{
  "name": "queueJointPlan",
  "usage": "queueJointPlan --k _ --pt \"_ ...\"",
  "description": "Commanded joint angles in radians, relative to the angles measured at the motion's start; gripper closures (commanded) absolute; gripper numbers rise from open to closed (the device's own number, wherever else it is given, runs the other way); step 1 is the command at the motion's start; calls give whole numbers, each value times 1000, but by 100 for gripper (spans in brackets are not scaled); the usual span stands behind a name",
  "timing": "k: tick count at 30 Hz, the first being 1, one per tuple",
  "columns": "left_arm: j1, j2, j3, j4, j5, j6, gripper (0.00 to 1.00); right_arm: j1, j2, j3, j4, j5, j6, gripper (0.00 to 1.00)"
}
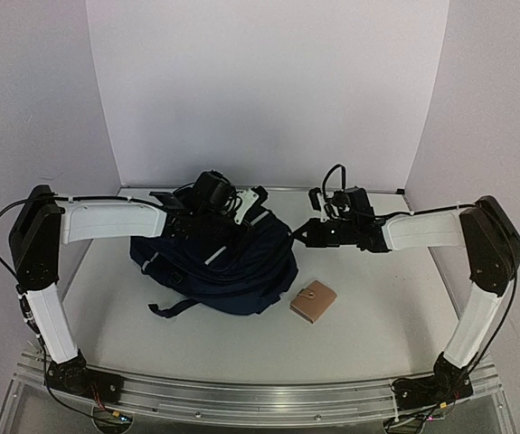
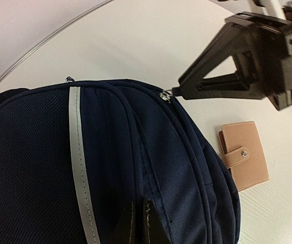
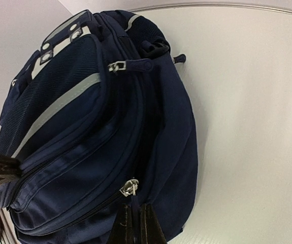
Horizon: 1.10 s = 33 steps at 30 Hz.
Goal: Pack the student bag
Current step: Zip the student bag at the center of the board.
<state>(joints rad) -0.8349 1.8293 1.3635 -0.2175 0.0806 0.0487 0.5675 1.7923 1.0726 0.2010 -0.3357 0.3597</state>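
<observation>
Navy-blue fabric marks the student bag (image 1: pixel 228 262), which lies on the white tabletop (image 1: pixel 377 316) just left of centre in the overhead view. We see a strap (image 1: pixel 171 307) trailing from it toward the lower left of the frame.

We find the right claw (image 1: pixel 297 233) at the bag's right edge. Its fingers (image 3: pixel 148 226) are closed on a metal zipper pull (image 3: pixel 129 188), which runs down between them at the bottom of the right wrist view. In the left wrist view the same claw tip meets the pull at upper centre.

We find the left claw (image 2: pixel 137 223) over the top of the bag. Its fingers (image 2: pixel 153 226) are pressed together, with their tips against the fabric beside a grey reflective stripe (image 2: pixel 79 168). We cannot tell whether any fabric is pinched between them.

A tan wallet (image 1: pixel 313 301) with a snap tab lies flat on the tabletop, just beside the bag's lower right edge and not touching either claw.
</observation>
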Motion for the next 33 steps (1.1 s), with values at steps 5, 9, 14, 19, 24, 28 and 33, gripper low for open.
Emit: queueJointPlan --k 5,9,14,19,24,28,33 --pt "4 -126 -75 -158 144 74 100 -87 114 186 -3 -31 -113 100" --pt "-4 -148 -61 -215 183 106 100 -87 201 280 -15 -111 -161 100" --pt "-6 -186 -55 -251 227 146 100 -86 310 406 -20 -219 -183 100" --pt "-5 -172 -20 -299 267 171 100 -87 411 507 -17 -270 -174 100" --pt "-5 -156 -13 -291 297 166 100 -86 495 600 6 -278 -129 100" --pt "-5 -170 -27 -256 315 145 100 -86 535 651 32 -276 -104 100" --pt "-4 -170 -32 -248 305 111 100 -85 572 711 42 -288 -80 100"
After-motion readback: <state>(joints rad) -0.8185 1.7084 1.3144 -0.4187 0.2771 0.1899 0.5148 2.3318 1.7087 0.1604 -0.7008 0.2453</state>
